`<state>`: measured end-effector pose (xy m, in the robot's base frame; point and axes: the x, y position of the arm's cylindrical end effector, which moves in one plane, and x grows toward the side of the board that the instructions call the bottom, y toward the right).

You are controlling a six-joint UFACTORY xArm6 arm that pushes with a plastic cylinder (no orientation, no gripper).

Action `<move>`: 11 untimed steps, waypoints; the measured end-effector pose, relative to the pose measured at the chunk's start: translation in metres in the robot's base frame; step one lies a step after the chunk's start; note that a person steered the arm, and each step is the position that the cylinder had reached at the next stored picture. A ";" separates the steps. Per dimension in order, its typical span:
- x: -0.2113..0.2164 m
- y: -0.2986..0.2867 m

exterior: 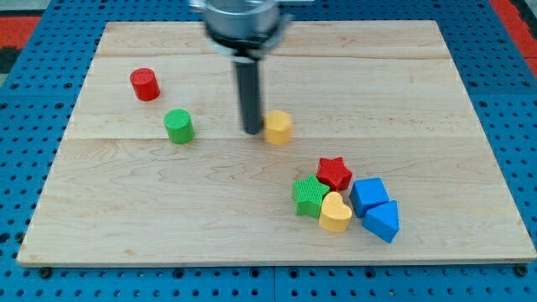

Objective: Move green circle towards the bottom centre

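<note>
The green circle (179, 126) stands on the wooden board (168, 218) at the view's left, a little above mid-height. My tip (252, 131) is to its right, about a block's width and a half away, not touching it. The tip is just left of a yellow block (278, 127), close to or touching it. A red circle (145, 84) stands up and left of the green circle.
A cluster lies at the lower right: a red star (334, 172), a green star (310, 195), a yellow heart (335, 212), a blue cube (368, 195) and a blue triangle (383, 220). Blue pegboard surrounds the board.
</note>
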<state>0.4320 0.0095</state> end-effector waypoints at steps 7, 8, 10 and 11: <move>-0.028 -0.142; -0.040 -0.219; 0.019 -0.116; 0.047 -0.065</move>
